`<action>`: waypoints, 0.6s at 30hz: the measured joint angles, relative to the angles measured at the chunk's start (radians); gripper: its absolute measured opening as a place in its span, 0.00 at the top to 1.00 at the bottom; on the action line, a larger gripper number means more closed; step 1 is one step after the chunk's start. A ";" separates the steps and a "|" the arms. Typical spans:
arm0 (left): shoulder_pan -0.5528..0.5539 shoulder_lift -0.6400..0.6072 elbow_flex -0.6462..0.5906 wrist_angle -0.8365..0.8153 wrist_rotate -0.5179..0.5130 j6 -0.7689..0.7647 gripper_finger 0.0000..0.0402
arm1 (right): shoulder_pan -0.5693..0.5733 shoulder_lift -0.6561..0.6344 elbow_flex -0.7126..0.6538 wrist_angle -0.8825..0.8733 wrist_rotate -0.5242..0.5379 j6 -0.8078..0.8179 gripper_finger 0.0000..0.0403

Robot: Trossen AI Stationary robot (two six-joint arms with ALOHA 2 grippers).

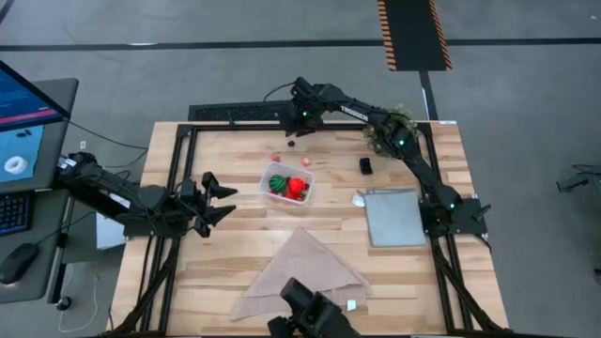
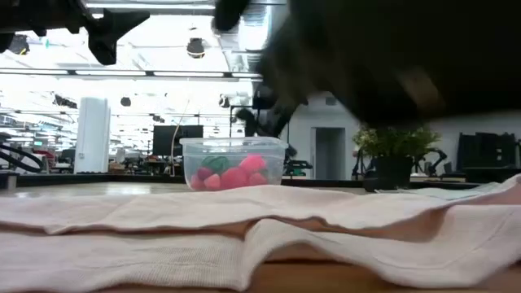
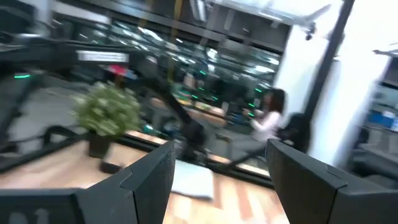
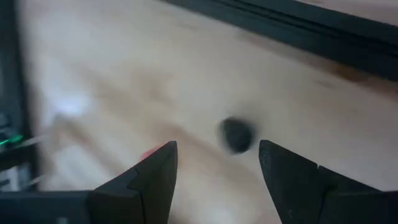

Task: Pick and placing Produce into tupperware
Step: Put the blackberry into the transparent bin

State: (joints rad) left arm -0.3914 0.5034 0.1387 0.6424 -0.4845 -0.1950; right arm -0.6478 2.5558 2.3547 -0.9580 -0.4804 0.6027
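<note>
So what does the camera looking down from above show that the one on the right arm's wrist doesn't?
Only the high view shows the clear tub with red and green produce in it, the beige cloth, the grey panel, the potted plant, and the left gripper, open and empty, left of the tub. Only the right wrist view shows close up the right gripper open over the wood. Both show the small dark berry on the table, beyond the tub.
</note>
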 joint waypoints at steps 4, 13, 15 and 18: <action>0.011 0.000 0.009 -0.009 -0.125 0.015 0.40 | 0.001 -0.089 0.001 0.018 -0.066 -0.061 0.38; 0.111 0.000 0.009 -0.007 -0.147 0.011 0.40 | 0.065 -0.343 -0.001 0.009 0.057 -0.323 0.38; 0.135 0.000 0.010 -0.003 -0.102 -0.031 0.40 | 0.096 -0.399 -0.005 0.004 0.092 -0.365 0.38; 0.171 0.000 0.011 -0.030 -0.089 -0.058 0.40 | 0.149 -0.477 -0.005 -0.007 0.150 -0.423 0.38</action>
State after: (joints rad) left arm -0.2204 0.5037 0.1497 0.6126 -0.5732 -0.2529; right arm -0.4990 2.0787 2.3493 -0.9648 -0.3308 0.1801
